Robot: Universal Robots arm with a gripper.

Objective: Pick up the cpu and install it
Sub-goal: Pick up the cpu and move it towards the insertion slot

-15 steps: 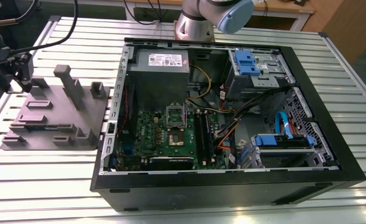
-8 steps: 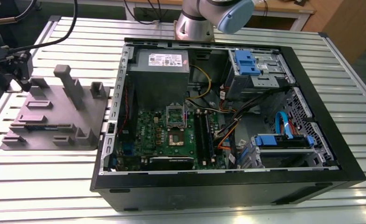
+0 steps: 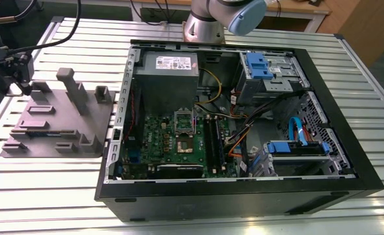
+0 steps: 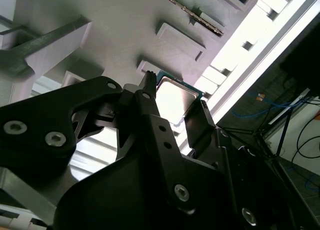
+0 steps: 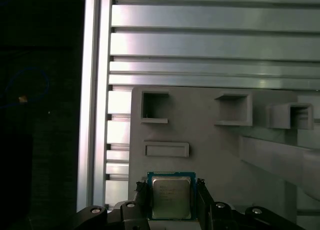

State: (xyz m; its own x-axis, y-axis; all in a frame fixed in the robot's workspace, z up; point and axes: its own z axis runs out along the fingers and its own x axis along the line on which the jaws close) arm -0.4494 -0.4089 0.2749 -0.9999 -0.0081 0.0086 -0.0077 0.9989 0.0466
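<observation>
The gripper (image 5: 171, 186) (image 4: 175, 93) had its fingers (image 5: 144, 194) clasped on the cpu (image 5: 171, 200) (image 4: 175, 99), hiding its side edges, above the grey tray (image 5: 225, 155); the exterior view added the open computer case (image 3: 244, 196).

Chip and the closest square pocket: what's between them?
A flat raised bar on the grey tray sits between the chip and that pocket, in the first wrist view.

In the first wrist view the cpu (image 5: 171, 197) loses its lower edge behind the gripper (image 5: 171, 186) — its 2 fingers (image 5: 142, 195) cover the side edges, seemingly pressed on. The exterior view's top edge cuts off the arm (image 3: 205, 27).
</observation>
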